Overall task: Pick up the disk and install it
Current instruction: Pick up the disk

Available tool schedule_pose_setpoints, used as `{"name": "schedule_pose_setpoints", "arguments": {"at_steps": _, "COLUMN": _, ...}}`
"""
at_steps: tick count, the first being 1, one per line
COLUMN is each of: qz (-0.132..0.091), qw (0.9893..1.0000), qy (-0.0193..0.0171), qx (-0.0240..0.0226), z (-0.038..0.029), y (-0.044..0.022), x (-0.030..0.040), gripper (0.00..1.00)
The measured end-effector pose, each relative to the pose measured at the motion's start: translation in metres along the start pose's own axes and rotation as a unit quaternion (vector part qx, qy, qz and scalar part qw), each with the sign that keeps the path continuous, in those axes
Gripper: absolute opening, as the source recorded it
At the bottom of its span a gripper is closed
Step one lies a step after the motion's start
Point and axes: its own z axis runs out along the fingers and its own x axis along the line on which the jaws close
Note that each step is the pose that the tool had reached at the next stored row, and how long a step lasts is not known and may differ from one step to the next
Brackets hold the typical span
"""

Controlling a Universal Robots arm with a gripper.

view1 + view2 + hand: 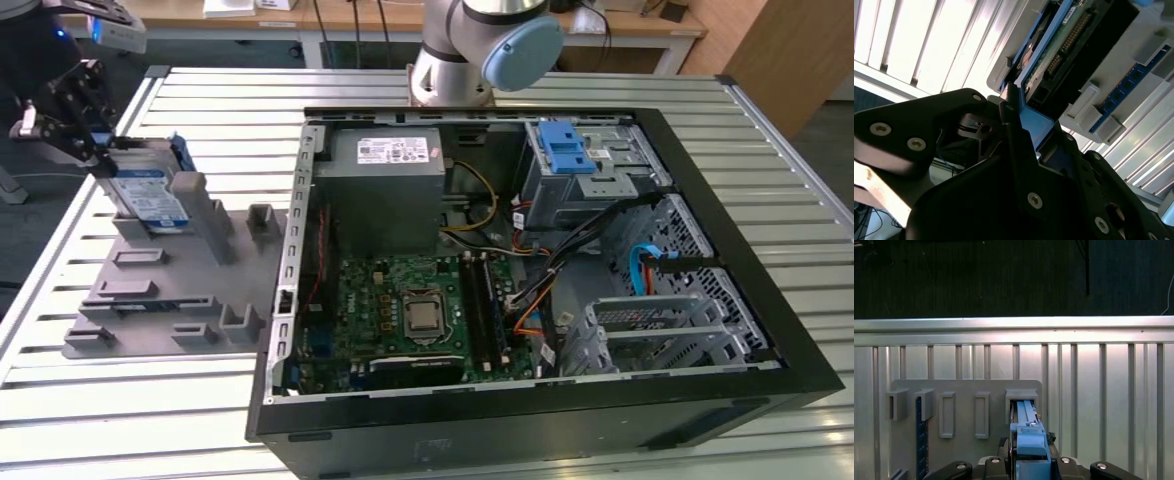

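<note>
Blue-framed, the disk (pixel 150 198) is standing upright in the grey fixture (pixel 147 300) at the exterior view's left, beside the computer case (pixel 534 430). The gripper (pixel 106 162) is clamping its carrier edge. Judging by this, pick-up is underway, and freeing it is calling for a straight pull from its slot.

Blue-framed silver disk (pixel 150 198), upright

claw (pixel 104 160) on upright disk (pixel 150 200) in grey holder (pixel 174 290)
</note>
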Motion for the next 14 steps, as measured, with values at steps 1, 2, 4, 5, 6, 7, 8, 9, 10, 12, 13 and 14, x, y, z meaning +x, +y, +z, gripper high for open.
{"name": "schedule_pose_setpoints", "arguments": {"at_steps": 1, "qz": 0.0, "qw": 1.0, "qy": 0.0, "qx": 0.0001, "z": -0.0005, "y": 0.0, "x": 0.0, "gripper": 0.36}}
{"name": "schedule_pose_setpoints", "arguments": {"at_steps": 2, "qz": 0.0, "qw": 1.0, "qy": -0.0001, "qx": 0.0001, "z": -0.001, "y": 0.0, "x": 0.0, "gripper": 0.36}}
{"name": "schedule_pose_setpoints", "arguments": {"at_steps": 4, "qz": 0.0, "qw": 1.0, "qy": 0.0, "qx": 0.0001, "z": -0.0024, "y": -0.0001, "x": 0.0, "gripper": 0.36}}
{"name": "schedule_pose_setpoints", "arguments": {"at_steps": 5, "qz": 0.0, "qw": 1.0, "qy": 0.0, "qx": 0.0001, "z": -0.0032, "y": -0.0001, "x": 0.0, "gripper": 0.36}}
{"name": "schedule_pose_setpoints", "arguments": {"at_steps": 6, "qz": 0.0, "qw": 1.0, "qy": -0.0001, "qx": 0.0001, "z": -0.0035, "y": -0.0001, "x": 0.0, "gripper": 0.36}}
{"name": "schedule_pose_setpoints", "arguments": {"at_steps": 7, "qz": 0.0, "qw": 1.0, "qy": -0.0001, "qx": 0.0002, "z": -0.0034, "y": -0.0001, "x": 0.0, "gripper": 0.36}}
{"name": "schedule_pose_setpoints", "arguments": {"at_steps": 8, "qz": 0.0, "qw": 1.0, "qy": -0.0001, "qx": 0.0002, "z": -0.0035, "y": -0.0001, "x": 0.0, "gripper": 0.36}}
{"name": "schedule_pose_setpoints", "arguments": {"at_steps": 9, "qz": 0.0, "qw": 1.0, "qy": 0.0, "qx": 0.0001, "z": -0.0036, "y": -0.0001, "x": 0.0, "gripper": 0.36}}
{"name": "schedule_pose_setpoints", "arguments": {"at_steps": 10, "qz": 0.0, "qw": 1.0, "qy": 0.0, "qx": 0.0001, "z": -0.0036, "y": -0.0001, "x": 0.0, "gripper": 0.36}}
{"name": "schedule_pose_setpoints", "arguments": {"at_steps": 12, "qz": 0.0, "qw": 1.0, "qy": 0.0, "qx": 0.0, "z": -0.0041, "y": -0.0001, "x": 0.0, "gripper": 0.36}}
{"name": "schedule_pose_setpoints", "arguments": {"at_steps": 13, "qz": 0.0, "qw": 1.0, "qy": 0.0001, "qx": -0.0001, "z": -0.0047, "y": -0.0001, "x": 0.0001, "gripper": 0.36}}
{"name": "schedule_pose_setpoints", "arguments": {"at_steps": 14, "qz": 0.0, "qw": 1.0, "qy": 0.0, "qx": -0.0001, "z": -0.0052, "y": -0.0001, "x": 0.0, "gripper": 0.36}}
